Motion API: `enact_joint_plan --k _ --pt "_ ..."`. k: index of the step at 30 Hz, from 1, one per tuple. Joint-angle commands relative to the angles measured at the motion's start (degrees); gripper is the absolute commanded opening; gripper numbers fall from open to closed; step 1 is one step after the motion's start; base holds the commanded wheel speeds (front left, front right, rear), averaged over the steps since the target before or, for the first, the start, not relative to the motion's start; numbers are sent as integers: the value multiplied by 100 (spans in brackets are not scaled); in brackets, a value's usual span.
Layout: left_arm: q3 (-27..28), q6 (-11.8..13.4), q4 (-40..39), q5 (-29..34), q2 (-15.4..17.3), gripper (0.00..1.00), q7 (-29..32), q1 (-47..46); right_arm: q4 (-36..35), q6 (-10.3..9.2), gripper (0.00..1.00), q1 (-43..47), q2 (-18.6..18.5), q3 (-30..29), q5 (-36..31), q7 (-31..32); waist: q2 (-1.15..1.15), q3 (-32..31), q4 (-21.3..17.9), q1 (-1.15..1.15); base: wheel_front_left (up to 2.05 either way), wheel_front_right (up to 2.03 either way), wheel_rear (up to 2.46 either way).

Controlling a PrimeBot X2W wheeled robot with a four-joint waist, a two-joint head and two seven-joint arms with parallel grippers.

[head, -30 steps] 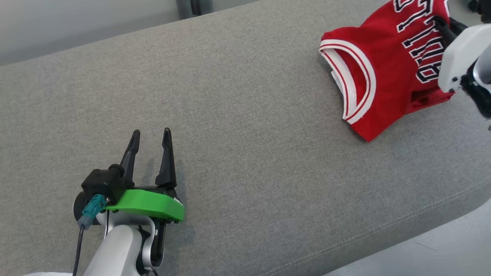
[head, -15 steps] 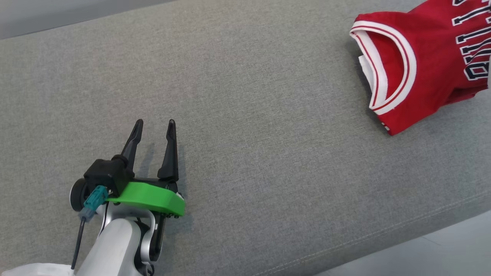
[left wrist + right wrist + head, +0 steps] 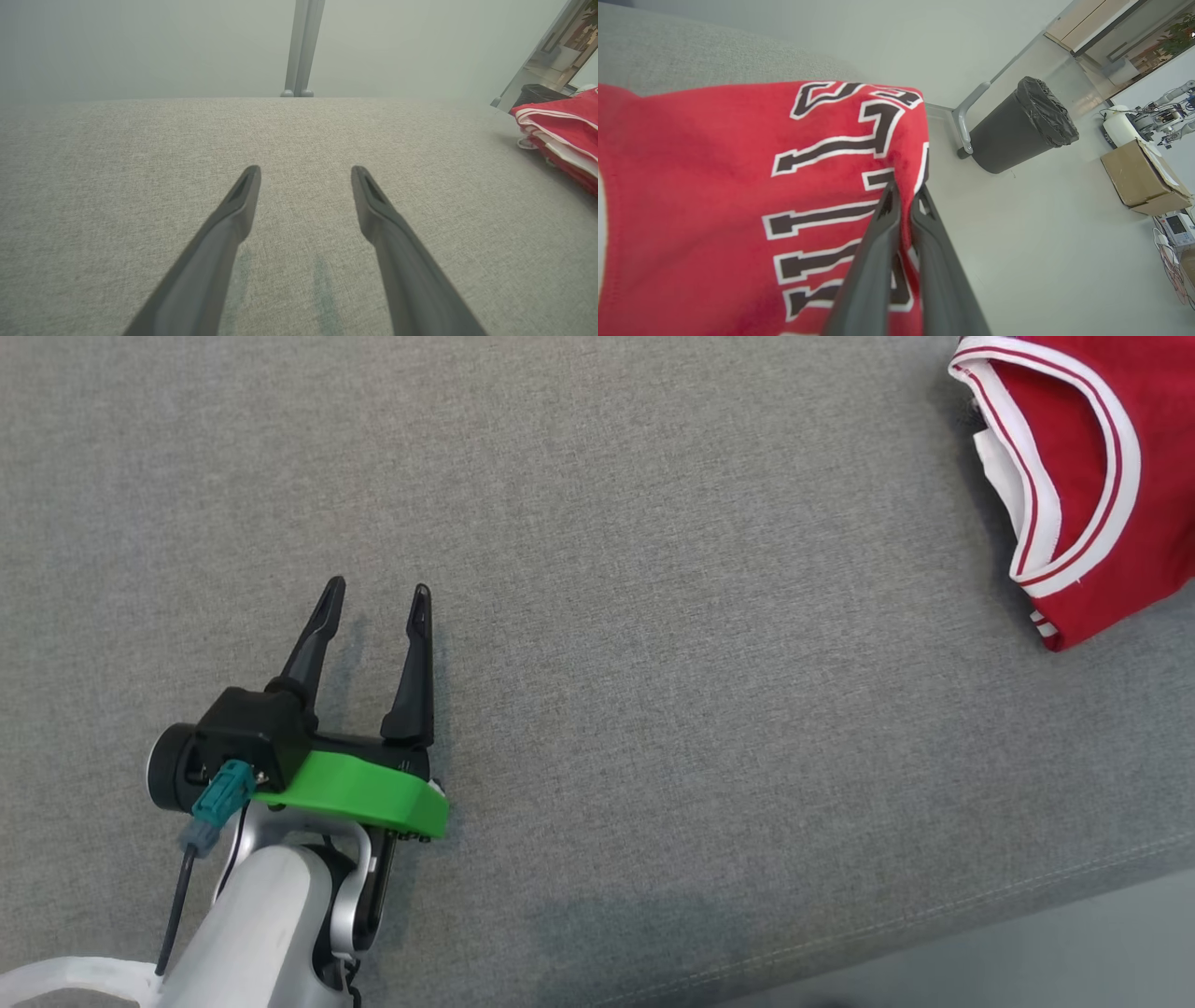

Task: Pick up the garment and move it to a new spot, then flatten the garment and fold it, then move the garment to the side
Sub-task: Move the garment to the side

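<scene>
The garment point(image 3: 1092, 476) is a red jersey with white trim and dark lettering, folded at the top right of the head view on the grey cushion point(image 3: 653, 616). It also lies at the right edge of the left wrist view as the garment point(image 3: 565, 126). My right gripper point(image 3: 903, 198) is shut on the garment's point(image 3: 738, 196) lettered edge, which hangs over the cushion's end. My left gripper point(image 3: 373, 597) is open over bare fabric at the lower left, far from the jersey, with nothing between its fingers point(image 3: 238, 205).
The cushion's front seam point(image 3: 934, 915) runs along the bottom right, pale floor beyond. In the right wrist view a black bin point(image 3: 1017, 130), a cardboard box point(image 3: 1139, 177) and a metal frame leg point(image 3: 966, 116) stand on the floor past the cushion's end.
The head view has come closer and the jersey has slid right in it and now sits at the frame's top right corner; the right arm has left that view. Left gripper stays open.
</scene>
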Motion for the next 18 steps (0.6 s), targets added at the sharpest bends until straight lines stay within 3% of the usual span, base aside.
enact_joint_plan --k 1,2,4,6,11,18 --pt "7 26 -49 40 50 100 15 -98 75 -9 0 -49 26 -51 -78 -57 0 179 93 0 0 0 0" --pt "3 37 -73 50 58 100 32 -104 153 -9 2 -91 35 -113 -172 -97 0 207 100 0 0 0 0" --pt "-12 52 -111 59 62 100 43 -119 303 -9 33 -147 23 -243 -340 -152 0 254 114 0 0 0 0" --pt "-16 63 -140 69 77 100 56 -119 418 -8 100 -163 74 -387 -471 -202 0 280 118 0 0 0 0" --pt "-8 101 -184 75 114 100 89 -118 527 -9 100 -223 32 -706 -907 -393 0 313 77 0 0 0 0" --pt "-24 119 -144 33 134 100 95 -98 527 -9 100 -252 430 -1046 -1145 -694 0 206 -63 0 0 0 0"
